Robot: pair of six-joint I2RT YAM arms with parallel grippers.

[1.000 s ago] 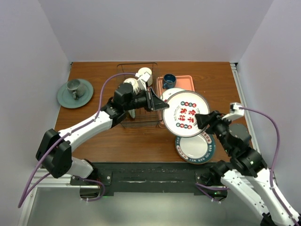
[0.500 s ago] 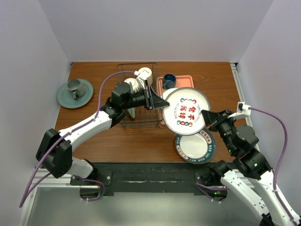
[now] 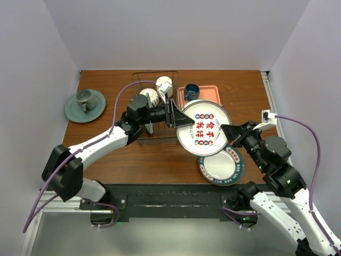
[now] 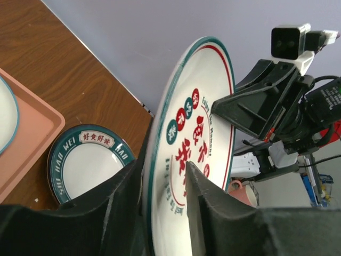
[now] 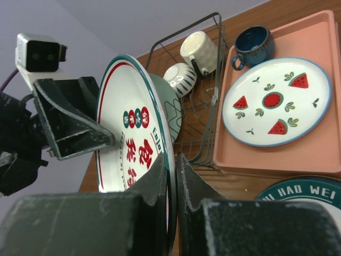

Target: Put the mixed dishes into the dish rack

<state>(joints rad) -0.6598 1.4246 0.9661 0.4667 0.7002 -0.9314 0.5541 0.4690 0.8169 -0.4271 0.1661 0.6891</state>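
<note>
A teal-rimmed plate (image 3: 202, 128) with red characters stands tilted in the air just right of the dish rack (image 3: 139, 140). My right gripper (image 3: 229, 133) is shut on its right rim, and the pinch is plain in the right wrist view (image 5: 171, 160). My left gripper (image 3: 181, 118) straddles the left rim, open, with a gap between one finger (image 4: 194, 181) and the plate's face (image 4: 197, 106). The rack (image 5: 208, 106) holds a cream mug (image 5: 200, 48), a cream bowl (image 5: 178, 77) and a mint-green plate (image 5: 173, 112). Another teal-rimmed plate (image 3: 219, 166) lies flat on the table.
A pink tray (image 3: 213, 88) right of the rack carries a dark blue mug (image 3: 192, 91) and a white fruit-patterned plate (image 5: 274, 101). A grey-green cup on its saucer (image 3: 85, 105) sits far left. Walls close the table on three sides.
My right gripper has shut on the plate's right rim. My left gripper's jaws have then parted from the left rim. The plate has shifted slightly left and lower, toward the rack.
</note>
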